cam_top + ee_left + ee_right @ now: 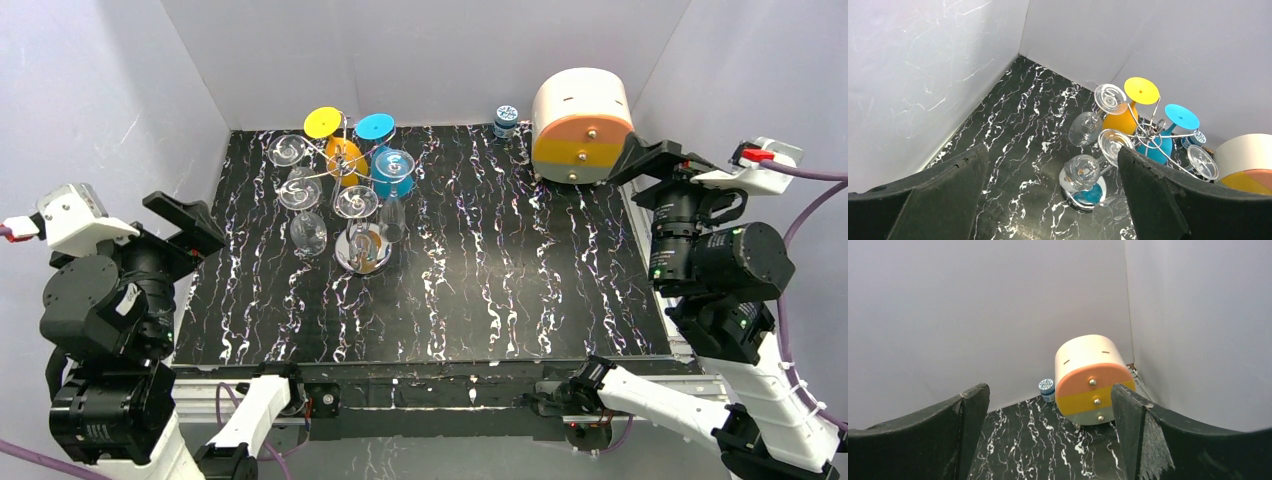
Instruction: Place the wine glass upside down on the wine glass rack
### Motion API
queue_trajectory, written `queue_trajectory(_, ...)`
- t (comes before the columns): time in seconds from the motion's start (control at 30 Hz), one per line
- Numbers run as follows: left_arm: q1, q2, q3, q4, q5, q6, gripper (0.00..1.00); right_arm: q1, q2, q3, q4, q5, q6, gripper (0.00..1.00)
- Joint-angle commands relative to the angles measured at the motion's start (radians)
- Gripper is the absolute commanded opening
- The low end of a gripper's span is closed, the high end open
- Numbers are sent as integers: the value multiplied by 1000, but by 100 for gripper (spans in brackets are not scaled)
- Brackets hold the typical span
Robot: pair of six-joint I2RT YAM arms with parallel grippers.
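Note:
The wine glass rack (362, 250) stands at the back left of the black marble table, on a round chrome base. Several wine glasses hang upside down from its wire arms: a clear one (308, 232) at the near left, an orange one (344, 158) and a blue one (392, 172) behind. The left wrist view shows the rack (1148, 131) from above, with a clear wine glass (1082, 170) over the base. My left gripper (185, 222) (1052, 150) is open and empty, near the left wall. My right gripper (650, 160) (1048, 389) is open and empty, at the far right.
A cream cylinder box (582, 125) with orange, yellow and grey drawer fronts lies at the back right, just ahead of my right gripper. A small blue jar (506, 120) stands by the back wall. White walls close in three sides.

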Motion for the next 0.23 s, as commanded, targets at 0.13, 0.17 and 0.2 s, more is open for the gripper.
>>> queue_trajectory(0.13, 3, -3, 7, -47, -53, 19, 98, -2, -5, 49, 148, 13, -129, 99)
queue_trajectory(0.17, 3, -4, 2, -40, -55, 14, 98, -2, -6, 47, 149, 12, -132, 99)
queue_trajectory(0.2, 3, -4, 1, -36, -55, 11, 98, -2, -9, 41, 159, 10, -132, 99)
